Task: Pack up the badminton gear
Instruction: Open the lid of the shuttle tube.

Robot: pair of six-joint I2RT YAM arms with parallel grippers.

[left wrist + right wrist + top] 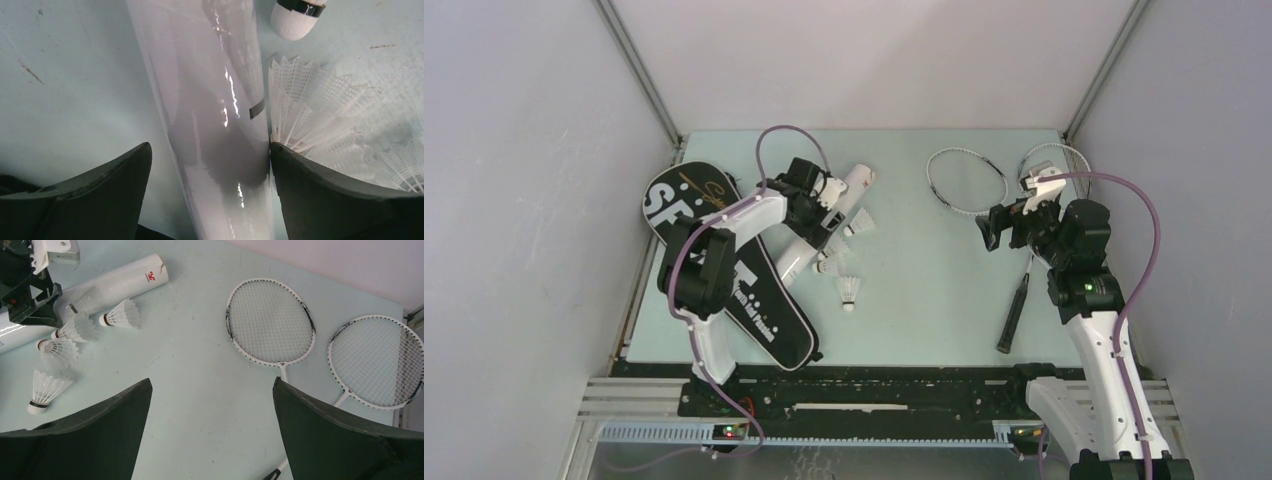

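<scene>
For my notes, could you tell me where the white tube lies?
In the top view the white tube lies at left-centre, between the black bag and the shuttlecocks, with the left gripper open around it.

Lab robot cell. Plain white panel walls [524,150] box in pale green table [924,300]. Aluminium frame posts [639,70] at corners. Slotted rail [854,432] along near edge. Left arm [714,270], right arm [1104,340] bolted there, cables exposed.
</scene>
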